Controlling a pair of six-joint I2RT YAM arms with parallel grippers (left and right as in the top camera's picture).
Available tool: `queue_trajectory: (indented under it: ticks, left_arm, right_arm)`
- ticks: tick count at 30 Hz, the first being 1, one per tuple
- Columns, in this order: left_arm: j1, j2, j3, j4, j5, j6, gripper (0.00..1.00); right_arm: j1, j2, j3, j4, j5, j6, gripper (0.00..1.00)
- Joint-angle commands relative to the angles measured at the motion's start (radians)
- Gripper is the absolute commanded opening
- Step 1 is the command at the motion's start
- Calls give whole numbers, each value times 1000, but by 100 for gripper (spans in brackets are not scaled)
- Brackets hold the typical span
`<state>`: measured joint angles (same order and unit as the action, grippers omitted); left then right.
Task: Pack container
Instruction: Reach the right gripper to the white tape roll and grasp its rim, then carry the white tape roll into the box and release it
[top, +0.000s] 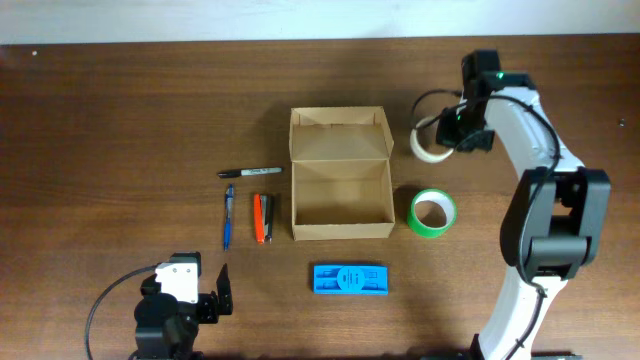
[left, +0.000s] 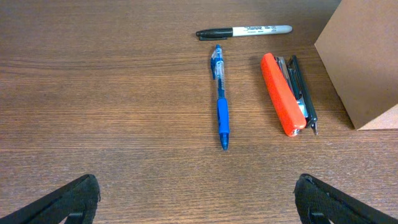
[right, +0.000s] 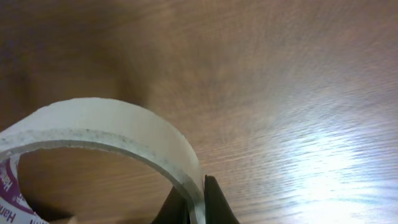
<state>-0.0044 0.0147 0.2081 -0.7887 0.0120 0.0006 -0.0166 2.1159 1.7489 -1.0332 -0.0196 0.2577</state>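
The container (top: 340, 195), a tan cardboard box with its flap lid folded back, stands open at the table's middle; its corner (left: 367, 59) shows in the left wrist view. To its upper right, my right gripper (top: 452, 138) is shut on the wall of a white tape roll (top: 430, 143). In the right wrist view the two dark fingers (right: 214, 202) pinch the white tape roll (right: 112, 130) from inside and outside. My left gripper (top: 210, 290) sits near the front left edge, jaws wide open with nothing between them, its fingers (left: 71, 199) apart over bare wood.
A green tape roll (top: 432, 212) lies right of the box. A black marker (top: 250, 172), blue pen (top: 228, 215) and orange stapler (top: 262, 217) lie left of it. A flat blue plastic object (top: 350, 279) lies in front.
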Motion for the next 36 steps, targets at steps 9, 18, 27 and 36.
queue_trajectory:
  ticks: [9,18,27,36]
  left_arm:
    - [-4,-9,-8,0,11,16,100]
    - [-4,-9,-8,0,11,16,100]
    - [-4,-9,-8,0,11,16,100]
    - [-4,-9,-8,0,11,16,100]
  right_arm:
    - [224,-159,169,-150,-323,-773,3]
    - [415,-151,166,-208,-252,-867,3]
    - [463,-129,81,-245,-79,-1052,4]
    - [468,-129,-46,-137,-72,-1054,4]
